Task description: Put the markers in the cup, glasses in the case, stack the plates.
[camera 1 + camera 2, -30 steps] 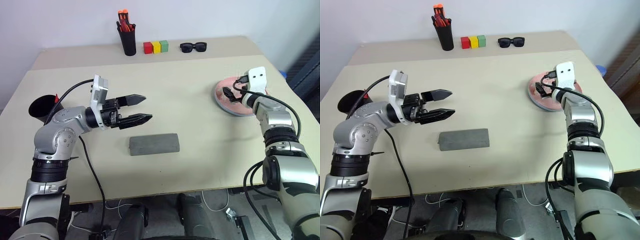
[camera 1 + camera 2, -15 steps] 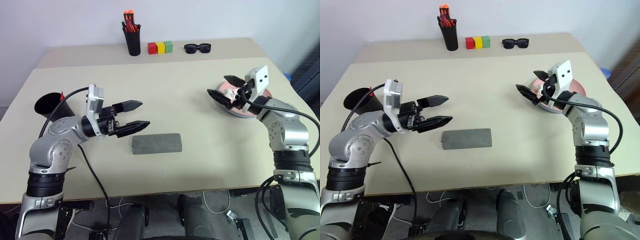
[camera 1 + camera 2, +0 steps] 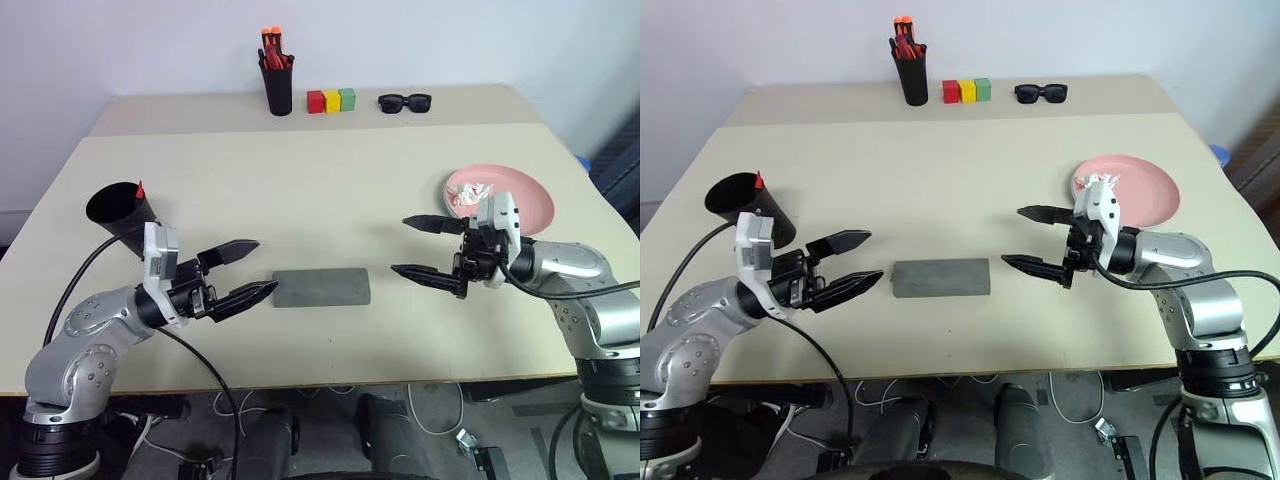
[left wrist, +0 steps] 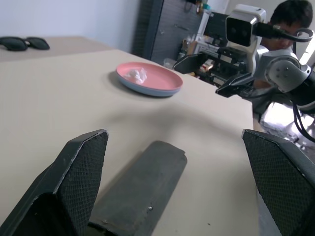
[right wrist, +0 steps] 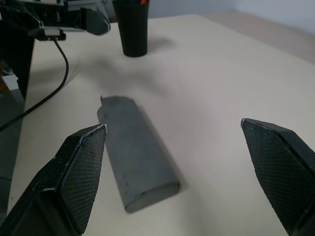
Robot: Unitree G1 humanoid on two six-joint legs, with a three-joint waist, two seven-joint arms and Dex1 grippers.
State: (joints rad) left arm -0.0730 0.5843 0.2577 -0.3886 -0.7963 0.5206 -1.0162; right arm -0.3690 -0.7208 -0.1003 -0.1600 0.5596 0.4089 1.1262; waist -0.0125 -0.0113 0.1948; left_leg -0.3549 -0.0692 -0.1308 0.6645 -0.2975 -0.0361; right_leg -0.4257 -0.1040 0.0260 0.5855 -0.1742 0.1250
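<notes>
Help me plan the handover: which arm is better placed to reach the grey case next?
Left, narrowly. The left gripper, open, points at the near end of the case from close by. The right gripper, also open, hangs farther from its other end.

- The grey case (image 3: 321, 287) shows a matt, felt-like surface.
- The pink plate (image 3: 520, 200) looks like smooth plastic, over a light blue one.
- The black cup (image 3: 118, 212) is matt plastic.
- The table (image 3: 330, 190) is smooth, matt beige.
- Hand fingers (image 4: 83, 172) carry a fine rubbery texture.
</notes>
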